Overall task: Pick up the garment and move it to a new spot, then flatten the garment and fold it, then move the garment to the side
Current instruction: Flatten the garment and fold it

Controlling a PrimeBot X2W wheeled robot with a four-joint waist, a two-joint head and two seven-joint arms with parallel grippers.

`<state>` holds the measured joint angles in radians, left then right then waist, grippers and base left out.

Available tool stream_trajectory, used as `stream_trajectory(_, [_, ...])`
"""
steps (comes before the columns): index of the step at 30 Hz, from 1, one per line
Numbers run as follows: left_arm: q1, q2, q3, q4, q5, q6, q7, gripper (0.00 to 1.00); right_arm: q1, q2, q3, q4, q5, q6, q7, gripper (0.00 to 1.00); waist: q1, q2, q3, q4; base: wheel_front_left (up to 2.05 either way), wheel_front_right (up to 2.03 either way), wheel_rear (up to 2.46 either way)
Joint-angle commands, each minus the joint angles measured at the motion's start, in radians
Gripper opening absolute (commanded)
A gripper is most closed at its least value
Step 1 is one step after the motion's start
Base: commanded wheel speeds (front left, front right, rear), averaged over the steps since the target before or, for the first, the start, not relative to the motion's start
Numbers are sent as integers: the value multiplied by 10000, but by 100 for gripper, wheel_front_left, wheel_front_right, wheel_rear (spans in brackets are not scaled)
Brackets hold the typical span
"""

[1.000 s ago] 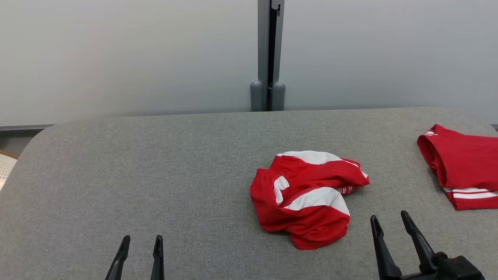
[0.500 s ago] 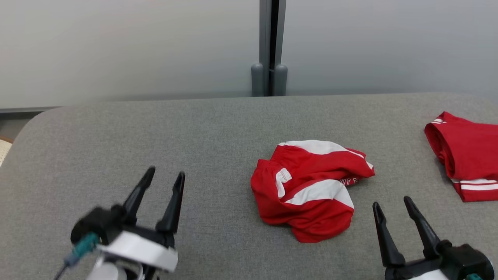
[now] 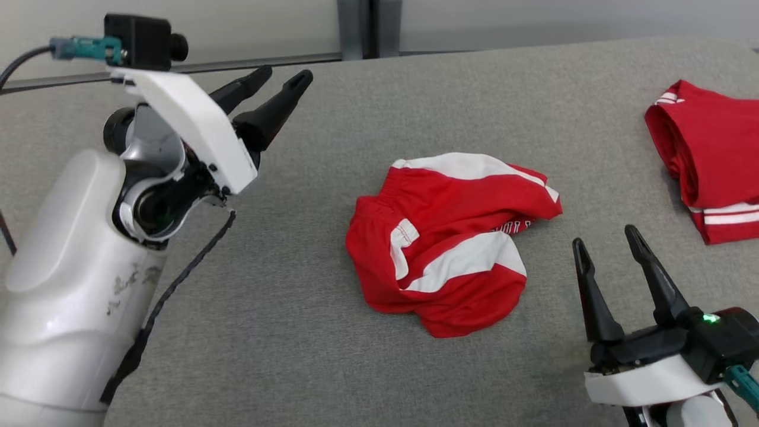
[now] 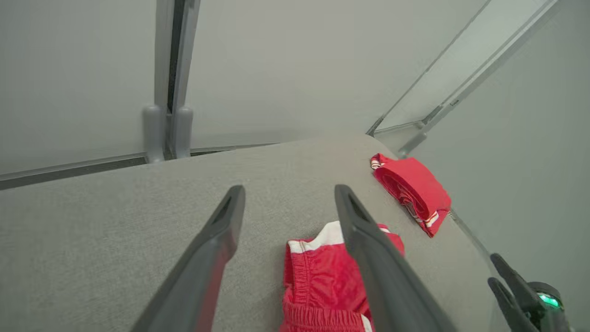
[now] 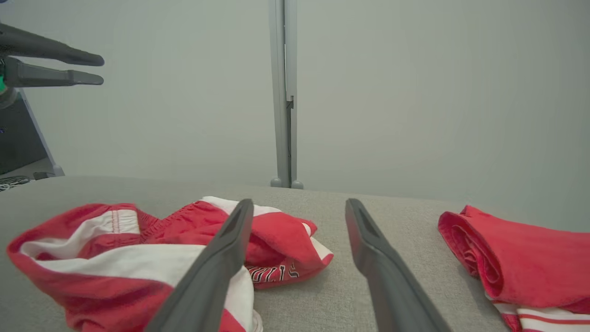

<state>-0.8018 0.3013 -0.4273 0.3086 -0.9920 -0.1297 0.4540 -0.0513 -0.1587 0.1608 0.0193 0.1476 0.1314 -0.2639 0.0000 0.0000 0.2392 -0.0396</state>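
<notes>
The garment is a crumpled pair of red shorts with white panels, lying in the middle of the grey padded table. My left gripper is raised over the table's far left, open and empty, its fingers pointing toward the back right. In the left wrist view the garment lies below and between that gripper's spread fingers. My right gripper hovers low just right of the garment, open and empty. The right wrist view has the garment at the left, behind the left finger of that gripper.
A second red garment, folded, lies at the table's far right edge, also seen as a folded red garment right of my right fingers. A pale partition wall with a grey post runs behind the table. Bare grey surface lies left of the shorts.
The head camera has tilted down. My left arm rose from the lower left and reached forward, high above the table. The right gripper crept forward. The garment lies as before.
</notes>
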Motion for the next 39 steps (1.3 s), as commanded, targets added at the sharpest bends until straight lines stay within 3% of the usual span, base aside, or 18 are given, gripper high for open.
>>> stream_trajectory(1, [-267,-93,-62,268,-169,7,312,100,-176,19,-37,-54,-52,-16,-4,100,0,0,609,-498,0,0,0])
stream_trajectory(9, [-1671,-534,-367,2606,-1091,112,2441,100,-873,278,45,-202,-131,-16,-4,100,0,0,1651,-1231,0,0,0])
stream_trajectory(13, [-1935,-621,-171,3110,-1879,60,3392,100,-1055,339,-26,-236,-144,-16,-4,100,0,0,1884,-1493,0,0,0])
stream_trajectory(21, [-1987,-545,-439,3648,-2249,111,4576,100,-1169,430,-88,-286,-140,-16,-4,100,0,0,2046,-1824,0,0,0])
stream_trajectory(35, [-1970,-585,-451,3216,-2503,330,5196,100,-1339,575,-98,-286,-66,-16,-4,100,0,0,2337,-2021,0,0,0])
stream_trajectory(36, [-1981,-535,-503,3155,-2446,313,5202,93,-1367,584,-78,-286,-53,-16,-4,100,0,0,2371,-2045,0,0,0])
stream_trajectory(37, [-2000,-515,-514,3048,-2398,268,5100,73,-1393,598,-66,-289,-40,-16,-4,100,0,0,2405,-2065,0,0,0])
stream_trajectory(38, [-2005,-506,-483,2999,-2376,256,5011,48,-1416,611,-53,-301,-35,-16,-4,100,0,0,2435,-2083,0,0,0])
stream_trajectory(39, [-2003,-498,-477,2937,-2370,224,4953,12,-1444,626,-44,-314,-42,-16,-4,100,0,0,2460,-2100,0,0,0])
